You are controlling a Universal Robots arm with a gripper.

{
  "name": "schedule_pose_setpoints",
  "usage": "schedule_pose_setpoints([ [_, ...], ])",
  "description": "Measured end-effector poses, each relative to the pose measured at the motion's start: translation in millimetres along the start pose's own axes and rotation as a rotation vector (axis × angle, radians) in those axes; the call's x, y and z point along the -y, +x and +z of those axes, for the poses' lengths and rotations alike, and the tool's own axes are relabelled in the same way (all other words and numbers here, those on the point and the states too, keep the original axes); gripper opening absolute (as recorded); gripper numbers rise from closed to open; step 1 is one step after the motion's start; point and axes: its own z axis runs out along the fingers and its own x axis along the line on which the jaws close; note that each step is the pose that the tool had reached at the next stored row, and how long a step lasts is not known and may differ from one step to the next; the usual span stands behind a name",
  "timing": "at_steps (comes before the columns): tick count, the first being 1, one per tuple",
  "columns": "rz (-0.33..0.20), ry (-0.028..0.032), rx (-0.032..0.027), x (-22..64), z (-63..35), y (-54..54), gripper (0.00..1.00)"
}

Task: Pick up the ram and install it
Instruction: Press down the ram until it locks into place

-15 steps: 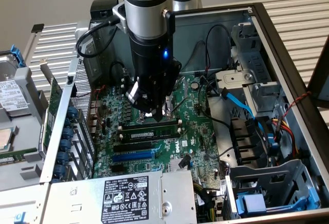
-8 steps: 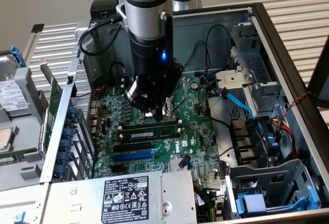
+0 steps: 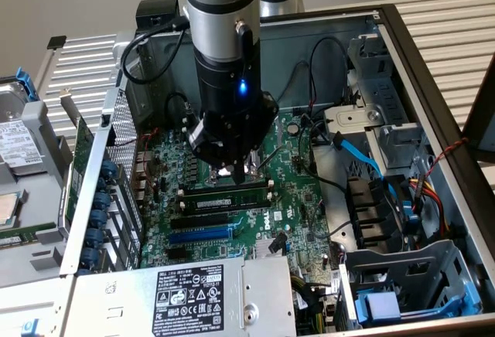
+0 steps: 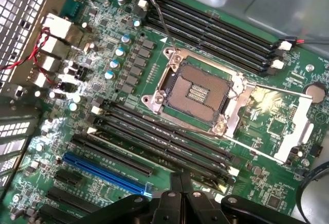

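We see the arm reaching down into an open computer case (image 3: 433, 82), its claw (image 3: 236, 168) hanging right above the CPU socket (image 4: 198, 93) of the green motherboard (image 3: 302, 190). In the wrist view the two fingers (image 4: 176, 190) stand pressed together with no gap that we can make out and nothing between them, so we read the claw as clenched and carrying nothing.

The ram (image 3: 224, 195) shows in the exterior view as a long thin green stick standing on edge in one of the black memory slots (image 4: 164, 136) just beside the socket, on the side toward the blue expansion slot (image 4: 105, 172). The claw is close above it but apart from it. From the wrist view we cannot tell which of those slots holds it.

A second bank of empty black slots (image 4: 216, 34) runs along the socket's opposite side. The socket's metal cover (image 4: 288, 126) lies flipped open beside it.
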Motion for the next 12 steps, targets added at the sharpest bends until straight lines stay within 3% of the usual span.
schedule_pose_setpoints([
  [12,0.211,0.0019,0.0059,0.1,2.0,0.0,0.11],
])
